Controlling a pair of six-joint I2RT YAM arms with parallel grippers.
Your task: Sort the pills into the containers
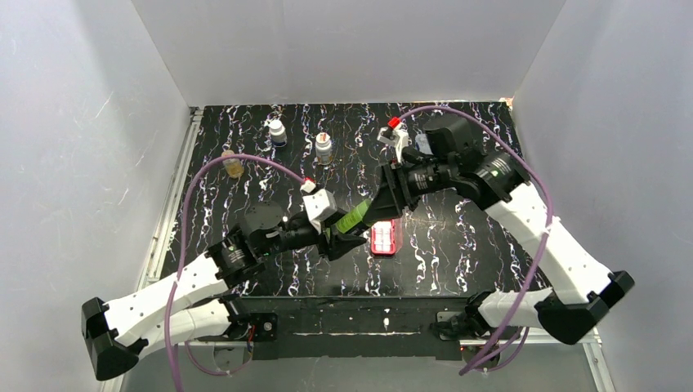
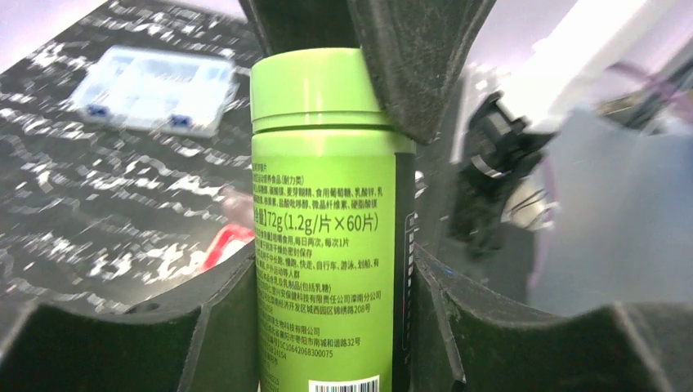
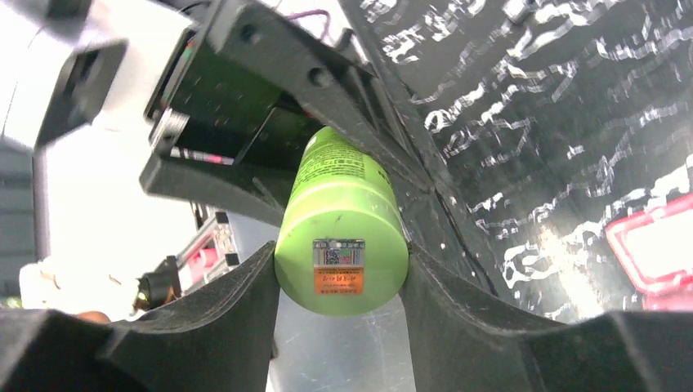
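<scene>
Well, both arms meet over the middle of the black marbled table (image 1: 245,204), and between them is a green bottle (image 1: 353,219). It lies slanted, with its lid end pointing to about 1 o'clock and its base to 7 o'clock.

The left pincer (image 2: 331,261) comes in from between 8 and 9 o'clock. It is about half closed around the bottle's body, and its two black fingers (image 2: 221,327) press the printed label on either side. The right pincer (image 3: 339,253) reaches in from 1 o'clock and has closed about as far on the lid end, one finger touching each side. The flat top of the lid, with a small orange sticker on it, faces that arm's wrist camera.

The red pill case (image 1: 375,239) lies flat on the table at about 4 o'clock from the bottle, just beside the two pincers. Its whitish compartments (image 1: 385,237) face up. I cannot tell from here what is inside them.

Toward 11 o'clock, well apart from the arms, stand a white bottle with a white cap (image 1: 278,131) and a second small bottle (image 1: 324,147). A small amber jar (image 1: 234,167) stands at about 10 o'clock. The left wrist camera also shows a clear plastic box (image 2: 155,88) with blue clasps lying on the table beyond the green bottle.
</scene>
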